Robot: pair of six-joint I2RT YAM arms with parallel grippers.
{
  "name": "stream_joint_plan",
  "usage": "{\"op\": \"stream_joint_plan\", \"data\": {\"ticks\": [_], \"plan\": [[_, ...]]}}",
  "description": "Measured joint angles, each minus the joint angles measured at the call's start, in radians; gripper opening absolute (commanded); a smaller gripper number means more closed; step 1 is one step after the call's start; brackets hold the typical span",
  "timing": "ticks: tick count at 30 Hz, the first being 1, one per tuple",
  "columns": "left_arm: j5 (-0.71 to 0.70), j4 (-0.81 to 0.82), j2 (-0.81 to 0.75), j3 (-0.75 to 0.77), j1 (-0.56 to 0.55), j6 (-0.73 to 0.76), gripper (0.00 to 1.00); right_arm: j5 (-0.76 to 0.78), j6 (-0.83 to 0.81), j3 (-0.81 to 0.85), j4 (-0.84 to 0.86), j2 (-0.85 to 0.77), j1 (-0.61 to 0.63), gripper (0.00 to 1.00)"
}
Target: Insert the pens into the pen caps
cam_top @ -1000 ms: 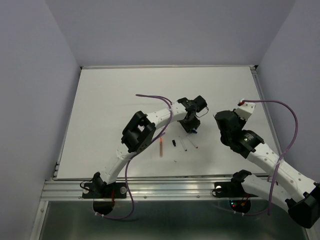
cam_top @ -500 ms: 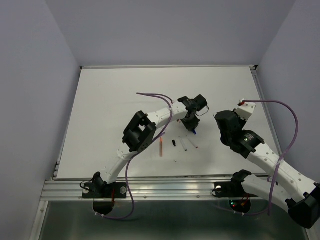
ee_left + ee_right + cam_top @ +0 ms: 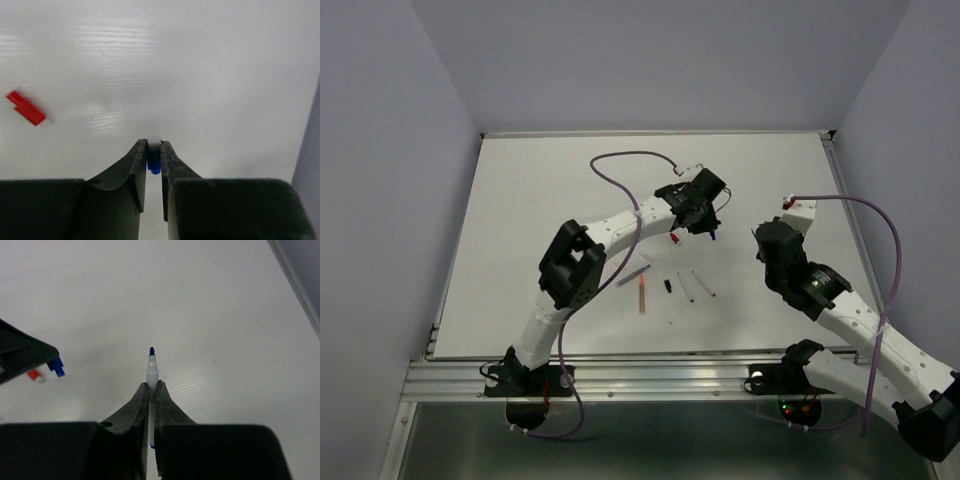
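Lilac walls close around the white desk [image 3: 540, 190], and I read my camera views from the left side. Near the middle of the desk a grey pen [image 3: 632, 275] lies flat, and just beside it an orange pen [image 3: 641, 296]. To the right of them is a black cap [image 3: 668, 286]. Farther back a red cap [image 3: 673, 238] lies alone on its side. Next come a white pen [image 3: 686, 288] and a second white pen [image 3: 704, 284], near each other but not touching.

Behind these pens is the left gripper [image 3: 154, 145]. Its fingers are pressed on a blue cap [image 3: 154, 165], and a pale end shows just past the fingertips.

Further right, apart from the left one, the right gripper [image 3: 153, 385] is clamped on a blue-tipped pen [image 3: 152, 372] with a white barrel. The tip sticks out beyond the fingertips. In the right wrist view the blue cap is well to the left of this tip, and the two do not touch.
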Motion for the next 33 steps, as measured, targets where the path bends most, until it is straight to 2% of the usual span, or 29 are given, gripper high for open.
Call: {"op": "stream_joint_plan", "data": {"ticks": [5, 10, 13, 18, 23, 27, 33], "plan": [[-0.031, 0.232, -0.38, -0.267, 0.032, 0.192, 0.0, -0.254, -0.129, 0.001, 0.052, -0.077, 0.0, 0.01], [-0.011, 0.494, -0.708, -0.427, 0.072, 0.384, 0.0, -0.653, -0.256, 0.002, 0.111, -0.095, -0.002, 0.01], [0.027, 0.603, -0.813, -0.498, 0.077, 0.443, 0.0, -0.917, -0.311, 0.007, 0.188, -0.034, -0.001, 0.01], [0.092, 0.662, -0.867, -0.59, 0.076, 0.488, 0.0, -1.173, -0.354, 0.036, 0.295, 0.102, -0.001, 0.01], [0.109, 0.651, -0.867, -0.681, 0.077, 0.486, 0.0, -1.266, -0.368, 0.053, 0.392, 0.121, -0.001, 0.01], [0.109, 0.65, -0.891, -0.744, 0.084, 0.465, 0.0, -1.265, -0.372, 0.078, 0.444, 0.121, -0.001, 0.01], [0.12, 0.659, -0.93, -0.754, 0.122, 0.426, 0.0, -1.231, -0.374, 0.096, 0.455, 0.121, -0.001, 0.01]]}}
